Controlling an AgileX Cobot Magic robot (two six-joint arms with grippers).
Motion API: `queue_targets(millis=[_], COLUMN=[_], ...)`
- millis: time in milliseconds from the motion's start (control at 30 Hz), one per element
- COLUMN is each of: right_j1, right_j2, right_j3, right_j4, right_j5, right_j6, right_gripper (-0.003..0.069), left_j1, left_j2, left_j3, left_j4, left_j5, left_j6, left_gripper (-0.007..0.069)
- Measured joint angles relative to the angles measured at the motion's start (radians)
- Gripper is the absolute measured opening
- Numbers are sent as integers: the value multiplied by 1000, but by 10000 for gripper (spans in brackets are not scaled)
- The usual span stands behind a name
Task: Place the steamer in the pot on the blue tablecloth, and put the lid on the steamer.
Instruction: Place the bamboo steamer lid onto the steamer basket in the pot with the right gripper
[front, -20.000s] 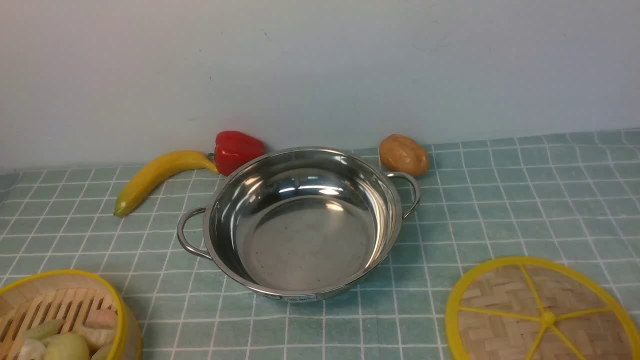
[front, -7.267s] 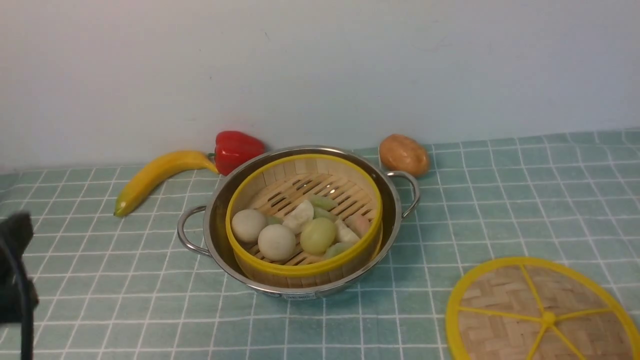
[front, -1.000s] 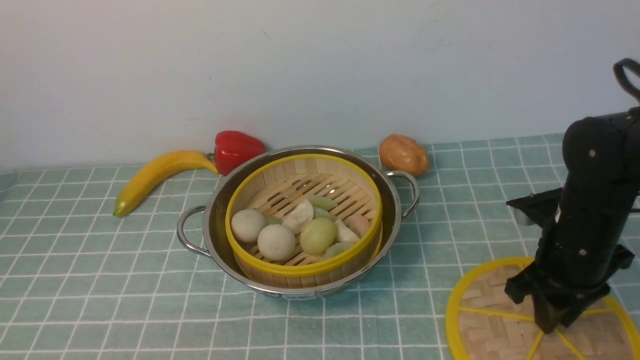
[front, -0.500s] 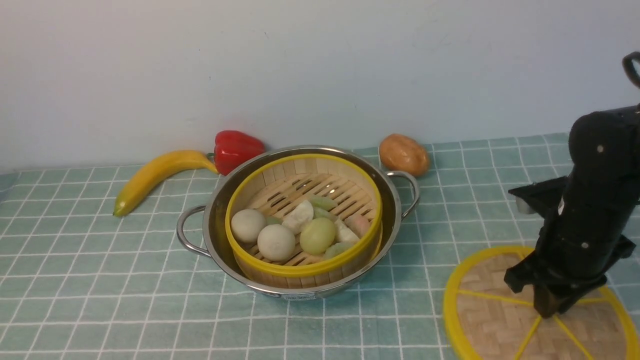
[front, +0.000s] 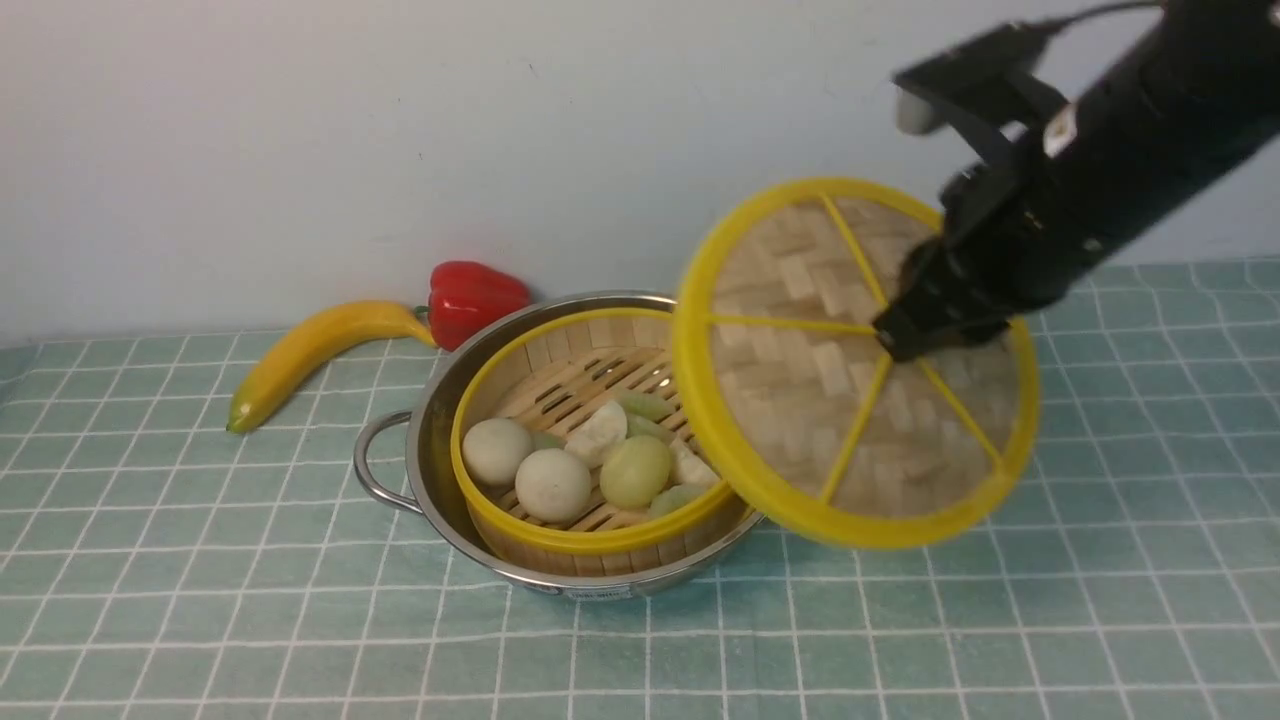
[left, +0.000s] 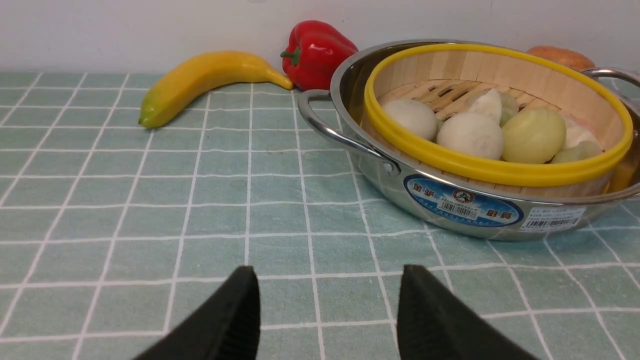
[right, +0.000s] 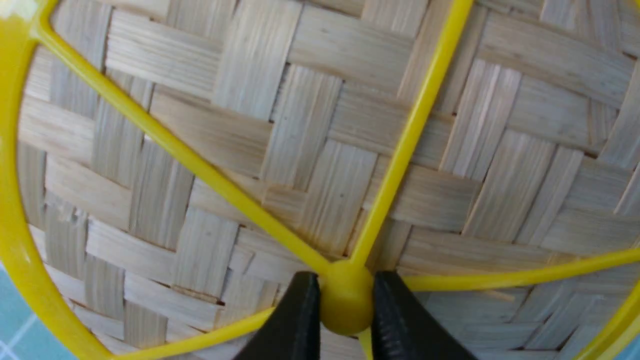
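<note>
The bamboo steamer (front: 560, 440) (left: 492, 125), holding pale buns and dumplings, sits inside the steel pot (front: 440, 450) (left: 450, 200) on the blue tablecloth (front: 200, 560). My right gripper (front: 905, 340) (right: 346, 300) is shut on the small yellow centre knob of the lid (front: 800, 400) (right: 300, 150). The lid hangs tilted in the air, facing the front camera, over the pot's right edge. It hides the pot's right handle. My left gripper (left: 327, 285) stands open and empty over the cloth, short of the pot; it does not show in the front view.
A banana (front: 310, 350) and a red pepper (front: 470, 300) lie by the wall behind the pot on its left. A brown potato (left: 560, 55) peeks out behind the pot in the left wrist view. A pale wall closes off the back.
My right gripper has lifted the lid off the cloth at the front right and carried it up and left, tilting it over the pot's right edge. Steamer and pot have not moved.
</note>
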Motion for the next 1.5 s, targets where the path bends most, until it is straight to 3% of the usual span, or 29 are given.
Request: queue_targets(millis=[133,500,933,1500], right_j1=[106,165,165,166], right_j2=[145,462,528,560], right_j3=[-220,-582,-619,-621], right_j4=[-33,-63,-19,-52], right_j5=[59,90,97,97], right_j6=[-50,-101,-71,-49], right_gripper=[146,146,146,146], left_j1=[0,0,0,0], left_j2=[0,0,0,0], left_j3=[0,0,0,0], left_j4=[0,0,0,0], left_j5=[0,0,0,0], left_j6=[0,0,0,1], left_gripper=[358,358,358,358])
